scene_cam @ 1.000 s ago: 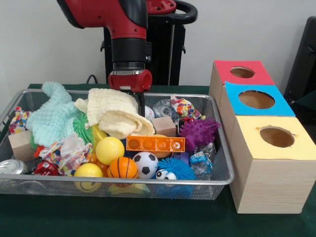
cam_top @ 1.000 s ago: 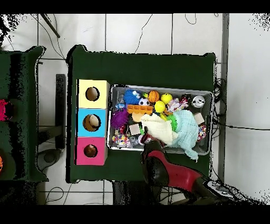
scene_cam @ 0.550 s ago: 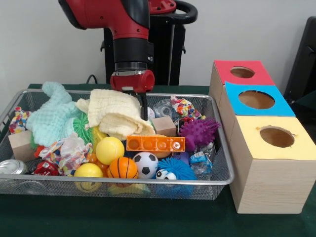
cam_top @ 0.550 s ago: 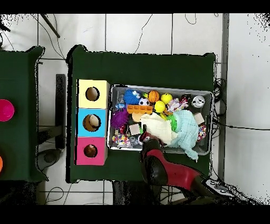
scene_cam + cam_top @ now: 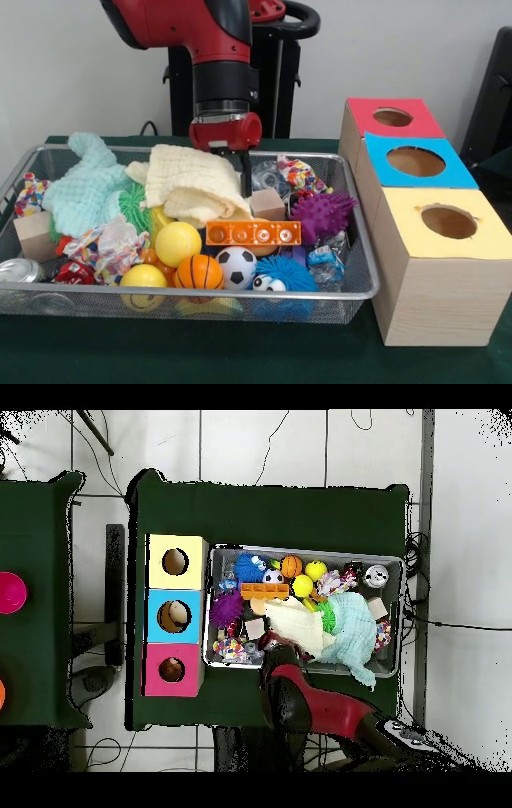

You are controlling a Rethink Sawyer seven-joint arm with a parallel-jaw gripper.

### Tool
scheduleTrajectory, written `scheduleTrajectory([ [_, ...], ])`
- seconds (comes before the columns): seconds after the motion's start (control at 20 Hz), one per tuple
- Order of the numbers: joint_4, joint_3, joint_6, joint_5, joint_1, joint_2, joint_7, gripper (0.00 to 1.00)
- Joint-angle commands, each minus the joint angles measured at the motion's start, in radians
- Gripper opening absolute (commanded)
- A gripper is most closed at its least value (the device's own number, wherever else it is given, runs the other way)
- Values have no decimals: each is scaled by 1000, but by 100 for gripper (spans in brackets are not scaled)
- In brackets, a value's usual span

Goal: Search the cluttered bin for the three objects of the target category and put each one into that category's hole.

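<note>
Wire bin (image 5: 362, 290) holds two cloths, two wooden cubes; three holes beside it; end effector (image 5: 244, 178) state unclear.

A dark green cloth covers the counter (image 5: 240, 356). In the overhead view, a second green-covered counter (image 5: 35, 599) stands apart to the left, with a pink round object (image 5: 10, 592) at its edge. Thin cables (image 5: 270, 434) trail across the white tiled floor (image 5: 465, 564).
</note>
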State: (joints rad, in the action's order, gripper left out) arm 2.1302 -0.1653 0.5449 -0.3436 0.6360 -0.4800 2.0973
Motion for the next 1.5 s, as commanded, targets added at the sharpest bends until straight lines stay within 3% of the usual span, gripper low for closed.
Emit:
scheduleTrajectory([
  [0.05, 21, -78, 50, 96, -38, -50, 256, 100],
  [0.25, 69, -104, 49, 117, -47, -55, 288, 100],
  [0.4, 98, -173, 5, 113, -4, -30, 324, 100],
  [0.55, 107, -263, -59, 91, 72, 29, 335, 100],
  [0.95, 87, -411, -126, 27, 216, 210, 284, 100],
  [1.25, 19, -497, -175, -76, 320, 374, 215, 100],
  [1.5, -26, -536, -195, -138, 374, 464, 176, 100],
])
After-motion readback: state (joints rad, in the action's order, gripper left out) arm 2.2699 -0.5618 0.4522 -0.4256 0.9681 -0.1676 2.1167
